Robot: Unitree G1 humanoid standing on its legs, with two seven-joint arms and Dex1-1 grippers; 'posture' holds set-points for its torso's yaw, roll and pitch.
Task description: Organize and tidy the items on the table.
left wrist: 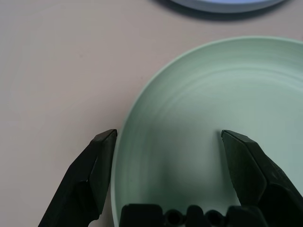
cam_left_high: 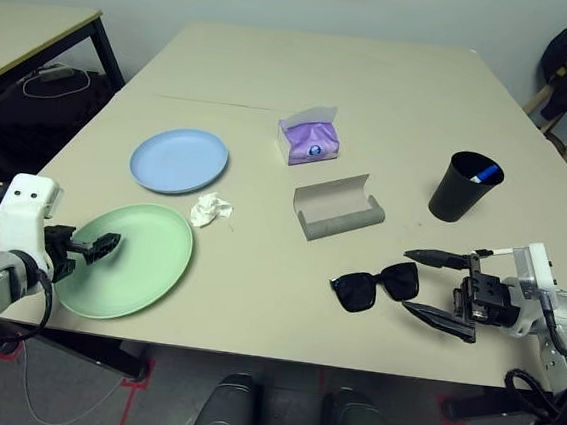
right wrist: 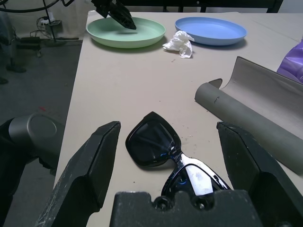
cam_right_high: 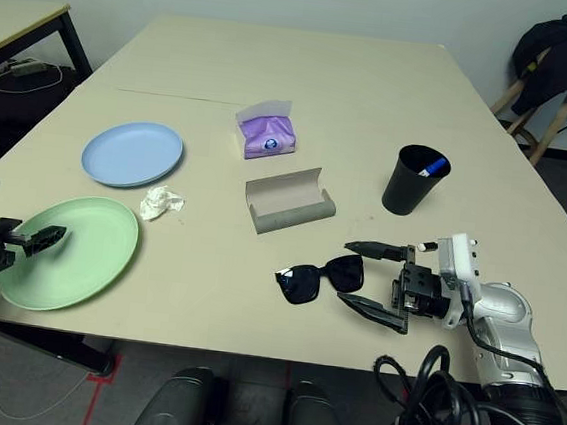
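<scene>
Jaws of both grippers spread; marker (cam_left_high: 484,175) sits mostly hidden inside black cup (cam_left_high: 464,188).

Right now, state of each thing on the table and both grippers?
Grey glasses case: open, empty.
Black sunglasses: unfolded, near the right gripper's fingers, not gripped.
Black cup: upright, a marker inside.
Purple tissue pack: opened.
White tissue: crumpled.
Mint green plate: empty.
Pale blue plate: empty.
Left gripper: open, over the green plate's rim.
Right gripper: open.
</scene>
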